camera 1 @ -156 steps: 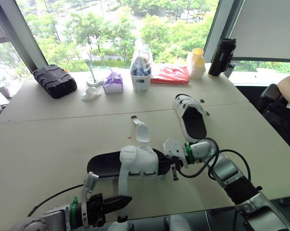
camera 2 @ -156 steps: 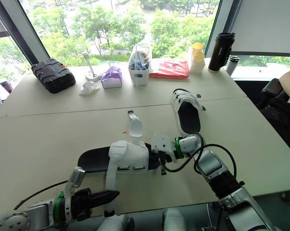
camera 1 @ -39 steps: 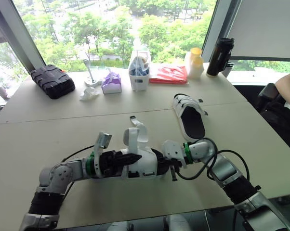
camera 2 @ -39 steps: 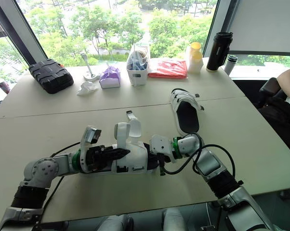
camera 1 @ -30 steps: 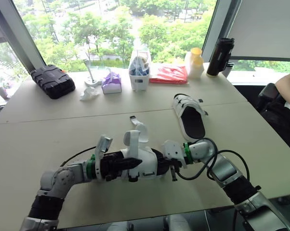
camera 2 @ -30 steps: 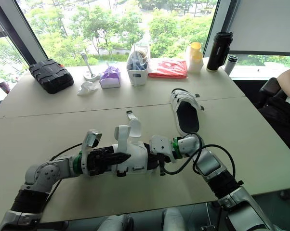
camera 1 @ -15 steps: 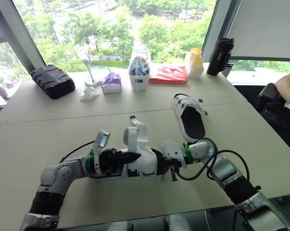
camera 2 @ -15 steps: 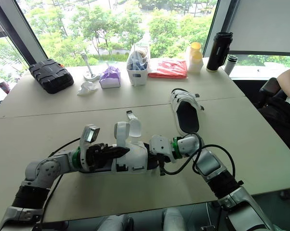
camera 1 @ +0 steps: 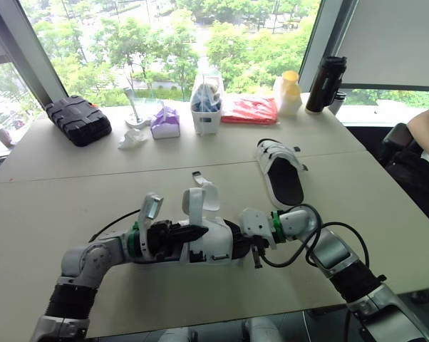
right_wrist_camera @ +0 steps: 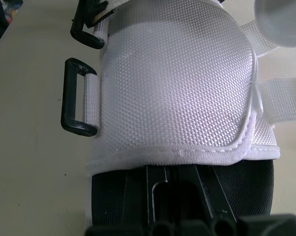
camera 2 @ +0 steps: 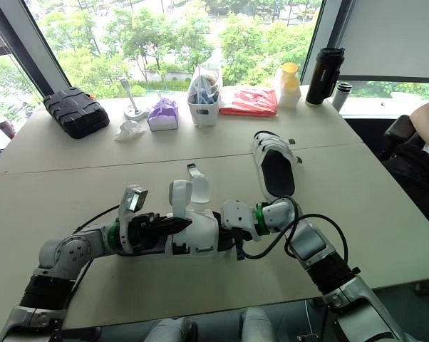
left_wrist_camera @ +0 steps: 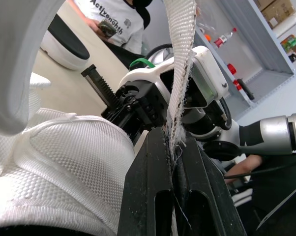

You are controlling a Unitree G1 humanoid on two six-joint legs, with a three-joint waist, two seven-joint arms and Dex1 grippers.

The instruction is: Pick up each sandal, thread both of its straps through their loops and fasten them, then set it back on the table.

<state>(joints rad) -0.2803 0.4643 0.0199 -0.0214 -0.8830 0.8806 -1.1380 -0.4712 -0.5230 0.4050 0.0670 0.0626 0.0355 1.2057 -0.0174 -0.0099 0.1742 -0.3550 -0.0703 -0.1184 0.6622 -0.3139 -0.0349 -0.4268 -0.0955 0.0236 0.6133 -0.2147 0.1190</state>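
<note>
Near sandal (camera 1: 213,244) blk sole, white upper, strap (camera 1: 194,202) up, 2nd sandal (camera 1: 282,175) flat further back right

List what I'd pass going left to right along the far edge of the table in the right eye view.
Black case → purple pouch → white basket → red bag → yellow-capped bottle → black flask.

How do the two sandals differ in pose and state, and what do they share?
The near sandal lies crosswise, its end in the right gripper; the far sandal lies lengthwise, untouched. The near sandal's strap stands up, pinched by the left gripper; the far sandal's straps lie flat. Both are white with black soles.
</note>
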